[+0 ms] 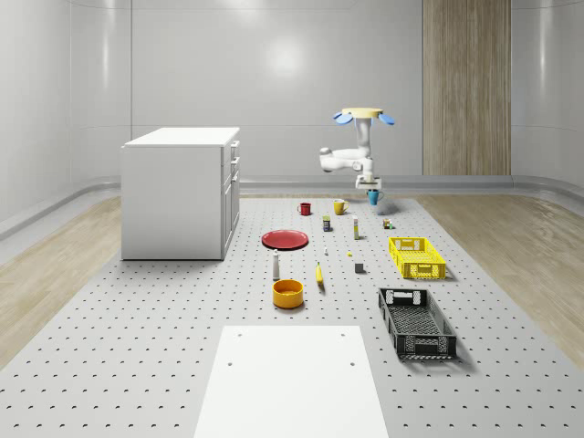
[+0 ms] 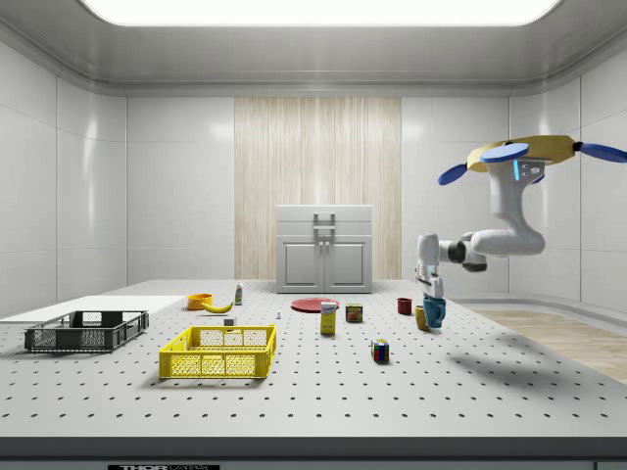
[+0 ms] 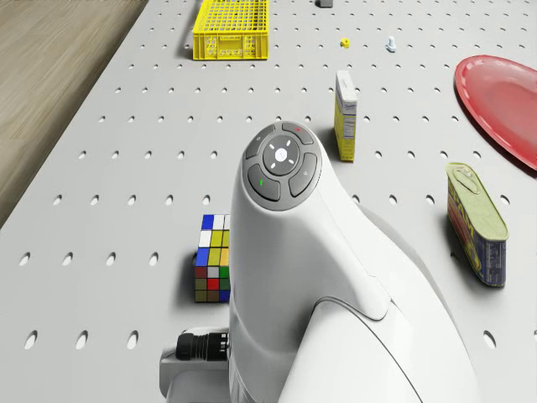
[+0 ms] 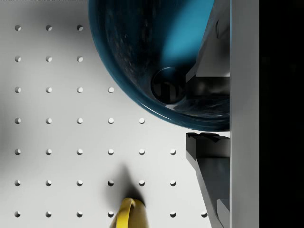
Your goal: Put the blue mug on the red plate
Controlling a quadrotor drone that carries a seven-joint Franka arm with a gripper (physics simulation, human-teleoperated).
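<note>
Drone [image 1: 364,114] hovers over the table's [image 1: 164,365] far right; gripper [image 1: 371,189], clamped on the mug's [image 1: 373,196] rim, holds it aloft, right of the plate [image 1: 285,239].

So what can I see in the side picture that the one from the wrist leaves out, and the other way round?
The side view alone takes in the drone hovering above the table, the red plate and the yellow basket. The wrist view alone looks down into the blue mug, with a finger on each side of its wall. Both show the gripper holding the mug, and the yellow mug close by.
</note>
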